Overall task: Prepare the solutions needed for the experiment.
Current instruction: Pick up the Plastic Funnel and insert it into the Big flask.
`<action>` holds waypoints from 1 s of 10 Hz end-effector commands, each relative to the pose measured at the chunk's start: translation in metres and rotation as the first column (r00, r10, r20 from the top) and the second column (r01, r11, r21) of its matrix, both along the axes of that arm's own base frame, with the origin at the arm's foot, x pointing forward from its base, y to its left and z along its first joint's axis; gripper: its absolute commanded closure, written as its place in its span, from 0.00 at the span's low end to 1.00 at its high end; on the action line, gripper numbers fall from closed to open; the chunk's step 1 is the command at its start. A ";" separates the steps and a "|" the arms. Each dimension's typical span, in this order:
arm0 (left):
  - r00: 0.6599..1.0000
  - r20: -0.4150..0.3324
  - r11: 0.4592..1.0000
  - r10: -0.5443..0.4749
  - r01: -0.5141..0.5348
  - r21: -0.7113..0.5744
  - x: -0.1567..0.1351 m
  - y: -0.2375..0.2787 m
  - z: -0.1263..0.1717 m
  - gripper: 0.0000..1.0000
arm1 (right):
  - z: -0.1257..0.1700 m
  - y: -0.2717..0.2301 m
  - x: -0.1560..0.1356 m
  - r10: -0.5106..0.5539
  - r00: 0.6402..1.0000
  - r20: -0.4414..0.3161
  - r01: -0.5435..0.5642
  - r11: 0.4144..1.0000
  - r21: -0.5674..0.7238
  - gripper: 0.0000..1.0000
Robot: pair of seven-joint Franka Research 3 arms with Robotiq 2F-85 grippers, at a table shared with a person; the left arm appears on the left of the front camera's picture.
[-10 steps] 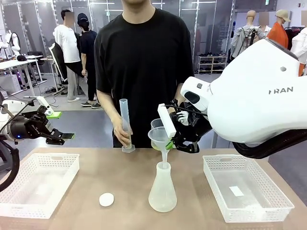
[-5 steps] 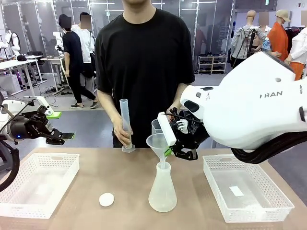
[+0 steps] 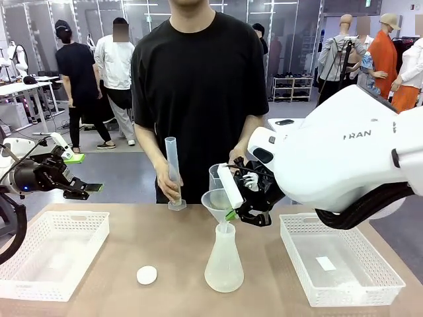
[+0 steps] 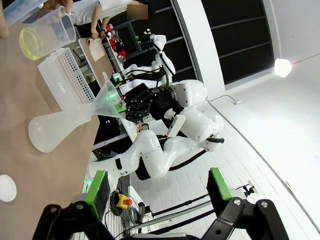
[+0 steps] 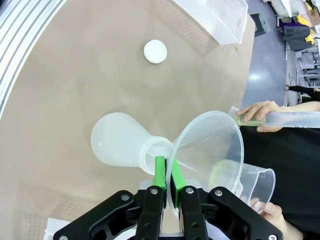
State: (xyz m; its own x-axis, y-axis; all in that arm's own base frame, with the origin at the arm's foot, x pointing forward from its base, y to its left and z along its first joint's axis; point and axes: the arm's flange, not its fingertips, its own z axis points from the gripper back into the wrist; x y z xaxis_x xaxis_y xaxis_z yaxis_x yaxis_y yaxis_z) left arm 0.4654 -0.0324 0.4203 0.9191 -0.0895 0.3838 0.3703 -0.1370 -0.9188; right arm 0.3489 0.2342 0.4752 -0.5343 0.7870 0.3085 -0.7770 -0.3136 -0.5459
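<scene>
I list: right gripper (image 5: 166,172) clamped on the translucent plastic funnel (image 5: 210,145) at its rim, atop the frosted conical flask (image 5: 117,142); left gripper (image 4: 158,181) spread open, empty; pale yellow liquid (image 4: 31,44) in the person's clear plastic beaker (image 4: 52,30) behind the funnel.

Your left gripper (image 3: 82,173) hangs at nine o'clock, fingers spread wide and pointing toward three. Your right arm (image 3: 330,158) reaches in from three o'clock, and your right gripper (image 3: 231,212), at the middle, is pinched tight on the funnel (image 3: 215,197) rim.
</scene>
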 end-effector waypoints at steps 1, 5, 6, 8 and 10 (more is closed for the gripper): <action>1.000 0.008 1.000 0.000 0.000 -0.002 0.000 -0.001 0.002 0.00 | -0.015 -0.002 0.007 0.024 1.000 0.005 -0.025 1.000 0.020 0.95; 1.000 0.008 1.000 0.000 0.000 -0.002 0.000 -0.001 0.002 0.00 | -0.026 -0.004 0.009 0.022 1.000 0.002 -0.022 1.000 0.015 0.95; 1.000 0.008 1.000 0.000 0.000 -0.002 0.000 -0.001 0.002 0.00 | -0.028 -0.005 0.010 0.018 1.000 0.001 -0.018 1.000 0.014 0.95; 1.000 0.008 1.000 0.000 0.000 -0.002 0.000 -0.001 0.002 0.00 | -0.032 -0.007 0.010 0.004 1.000 0.003 -0.004 1.000 0.014 0.95; 1.000 0.008 1.000 0.000 0.000 -0.002 0.000 -0.001 0.002 0.00 | -0.035 -0.008 0.008 0.007 1.000 0.004 -0.007 1.000 0.014 0.88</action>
State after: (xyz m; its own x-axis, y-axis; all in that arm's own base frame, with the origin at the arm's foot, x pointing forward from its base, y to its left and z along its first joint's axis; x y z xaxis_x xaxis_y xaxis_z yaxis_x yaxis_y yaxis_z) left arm 0.4654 -0.0324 0.4203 0.9191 -0.0895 0.3838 0.3703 -0.1370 -0.9188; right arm 0.3566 0.2321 0.4515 -0.5183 0.7954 0.3141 -0.7911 -0.3063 -0.5295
